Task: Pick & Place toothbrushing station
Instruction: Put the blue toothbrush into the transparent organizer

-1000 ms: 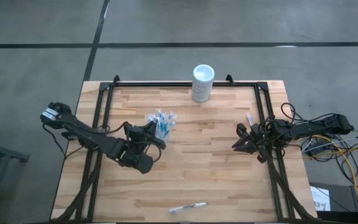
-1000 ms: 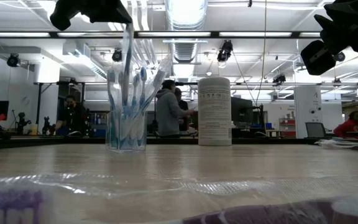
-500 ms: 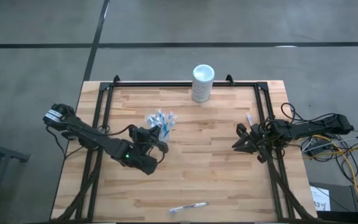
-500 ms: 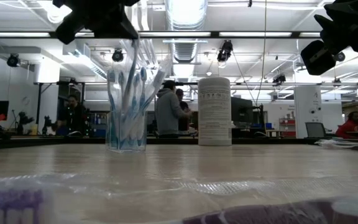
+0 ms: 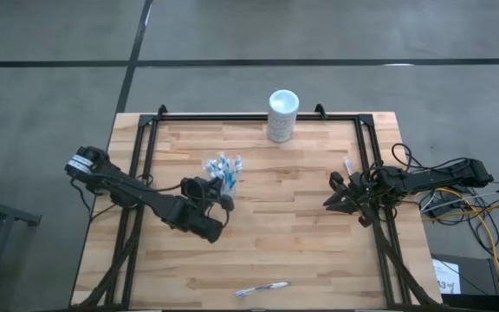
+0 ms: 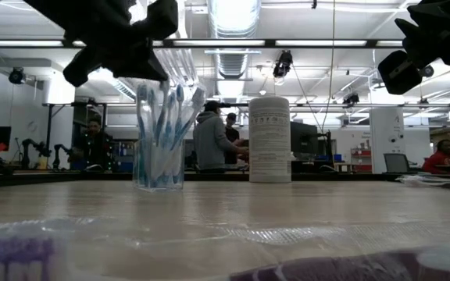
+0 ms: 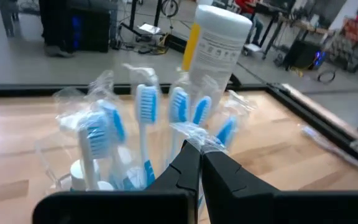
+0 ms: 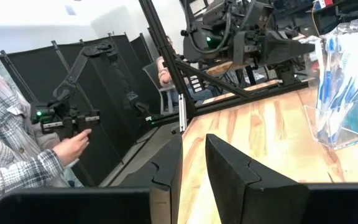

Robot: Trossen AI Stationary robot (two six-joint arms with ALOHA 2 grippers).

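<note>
A small clear cup stands left of the table's middle, holding several blue-and-white toothbrushes in clear wrappers, heads up. My left gripper hovers just over the cup's near side. It is shut on the wrapper of one toothbrush. My right gripper waits at the table's right side, a narrow gap between its fingers and nothing in it. Another toothbrush lies flat near the front edge. My left gripper pinches the crinkled top end of a toothbrush's clear wrapper between its two fingertips. The fingers come from the table's near side, slanting a little downward. The wrapped toothbrush stands in the cup among the others, its lower end hidden by them.
A tall white cylinder stands at the far edge behind the cup. A small wrapped item lies by the right black rail. Crumpled clear plastic lies close to the low camera. A person's hand shows beyond the table.
My left gripper has come down toward the cup and rolled its wrist, staying shut. The wrapped toothbrush it carries, which hung above the cup's rim, now stands down inside the cup among the others.
</note>
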